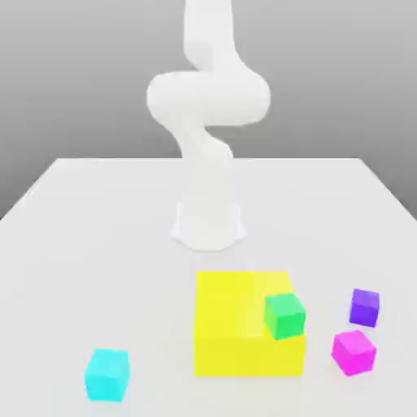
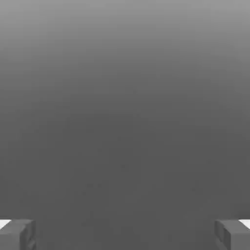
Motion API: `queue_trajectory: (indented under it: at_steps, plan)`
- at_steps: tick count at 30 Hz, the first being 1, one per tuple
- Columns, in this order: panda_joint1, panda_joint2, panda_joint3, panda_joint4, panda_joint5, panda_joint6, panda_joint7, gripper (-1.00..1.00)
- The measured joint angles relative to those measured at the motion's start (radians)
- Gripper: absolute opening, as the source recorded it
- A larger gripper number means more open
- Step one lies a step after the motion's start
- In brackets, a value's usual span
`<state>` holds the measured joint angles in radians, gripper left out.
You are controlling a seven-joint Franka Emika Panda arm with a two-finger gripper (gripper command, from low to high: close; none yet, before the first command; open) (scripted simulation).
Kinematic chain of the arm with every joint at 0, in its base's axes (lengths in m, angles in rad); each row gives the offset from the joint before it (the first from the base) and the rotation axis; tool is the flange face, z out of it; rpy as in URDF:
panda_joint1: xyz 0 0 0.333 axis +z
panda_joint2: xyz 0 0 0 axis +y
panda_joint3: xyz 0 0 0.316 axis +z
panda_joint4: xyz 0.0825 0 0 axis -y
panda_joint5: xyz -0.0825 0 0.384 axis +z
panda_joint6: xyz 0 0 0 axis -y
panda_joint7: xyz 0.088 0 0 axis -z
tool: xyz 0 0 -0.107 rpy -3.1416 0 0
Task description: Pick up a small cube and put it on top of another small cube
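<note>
On my bench I see, left to right: a cyan cube near left, a yellow block with a green cube at its right edge, then pink cube and purple cube. My hand has its fingers wide apart, holding nothing.

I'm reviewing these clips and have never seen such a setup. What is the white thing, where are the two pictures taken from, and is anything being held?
The white curved shape is a simulated robot arm standing on a white table. The exterior view looks at it from off the arm; the hand view looks out past its two grey fingers. On the table lie a large yellow block with a small green cube on top, a purple cube, a magenta cube and a cyan cube. The jaws stand open, holding nothing.
</note>
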<state>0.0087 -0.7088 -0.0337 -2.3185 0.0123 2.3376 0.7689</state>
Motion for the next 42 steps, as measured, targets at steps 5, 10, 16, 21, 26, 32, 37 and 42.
queue_trajectory:
  at_steps: [5, 10, 16, 21, 26, 32, 37, 42]
  plan:
    - [0.016, 0.187, -0.069, -0.038, 0.029, 0.077, -0.066, 0.00]
    - [0.021, 0.368, -0.128, -0.074, 0.067, 0.152, -0.138, 0.00]
    - [0.011, 0.587, -0.182, -0.118, 0.115, 0.241, -0.225, 0.00]
    - [-0.030, 0.767, -0.201, -0.155, 0.141, 0.316, -0.288, 0.00]
    - [-0.064, 0.943, -0.210, -0.184, 0.145, 0.401, -0.331, 0.00]
    - [-0.131, 1.116, -0.130, -0.154, 0.227, 0.531, -0.397, -1.00]
    - [-0.138, 1.129, -0.122, -0.152, 0.231, 0.540, -0.400, -1.00]
    - [-0.091, 0.995, -0.185, -0.180, 0.156, 0.436, -0.343, -1.00]
